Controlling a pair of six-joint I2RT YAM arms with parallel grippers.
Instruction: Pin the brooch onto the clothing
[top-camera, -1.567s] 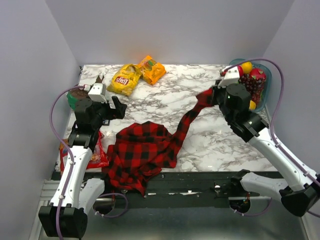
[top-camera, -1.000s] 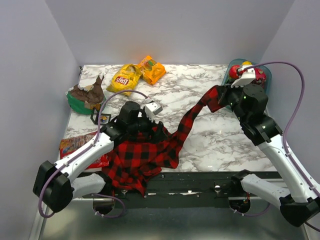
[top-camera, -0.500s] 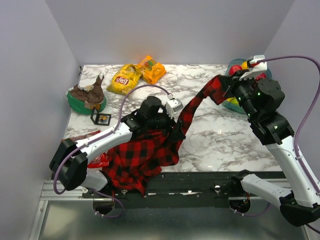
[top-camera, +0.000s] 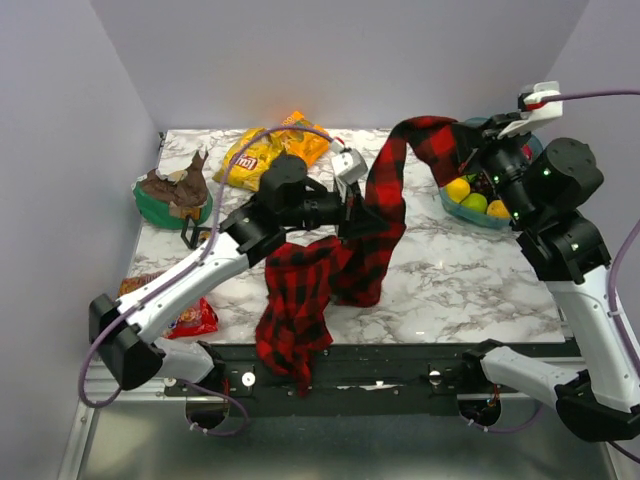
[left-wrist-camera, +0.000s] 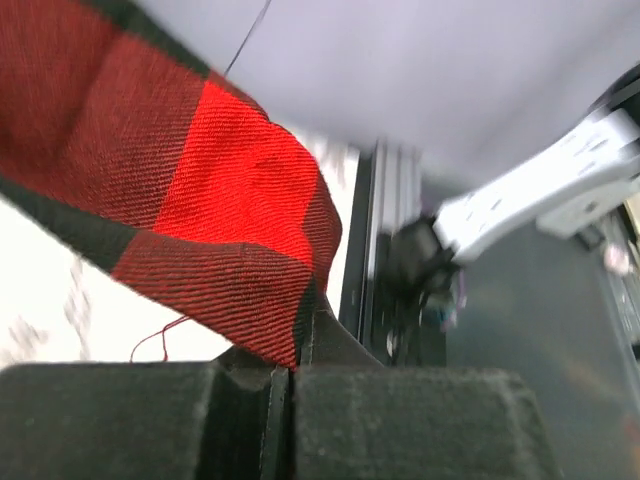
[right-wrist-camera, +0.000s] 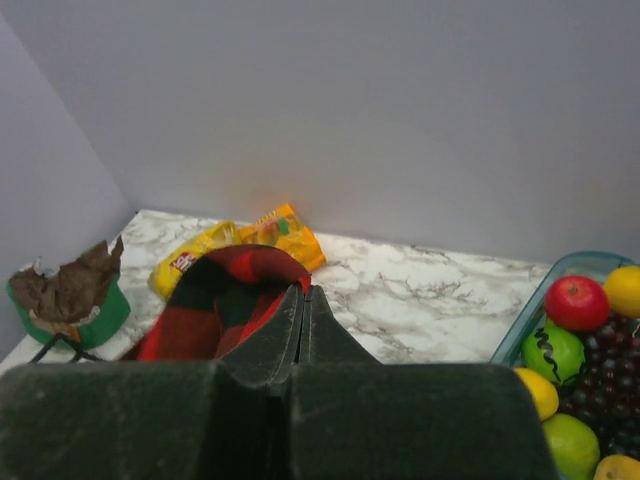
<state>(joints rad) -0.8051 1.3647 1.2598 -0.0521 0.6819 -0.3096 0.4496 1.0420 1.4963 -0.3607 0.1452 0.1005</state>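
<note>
The clothing, a red and black plaid shirt (top-camera: 385, 205), hangs in the air between both arms, and its lower part (top-camera: 295, 310) droops over the table's front edge. My left gripper (top-camera: 352, 212) is shut on a fold near the shirt's middle. The left wrist view shows the plaid cloth (left-wrist-camera: 220, 200) pinched in the left gripper (left-wrist-camera: 299, 345). My right gripper (top-camera: 468, 152) is raised at the back right, shut on the sleeve end. In the right wrist view the sleeve (right-wrist-camera: 225, 290) is nipped at the tips of the right gripper (right-wrist-camera: 305, 293). The brooch is partly in view in its open black box beside the green bowl.
A teal bin of fruit (top-camera: 480, 218) stands at the back right, just under the right gripper. Yellow and orange snack bags (top-camera: 262, 150) lie at the back. A green bowl of brown scraps (top-camera: 172, 195) sits at the left, and a red packet (top-camera: 190, 318) lies near the front left edge.
The left gripper has shut on the shirt and lifted it off the table. The right arm has raised the sleeve higher and further back.
</note>
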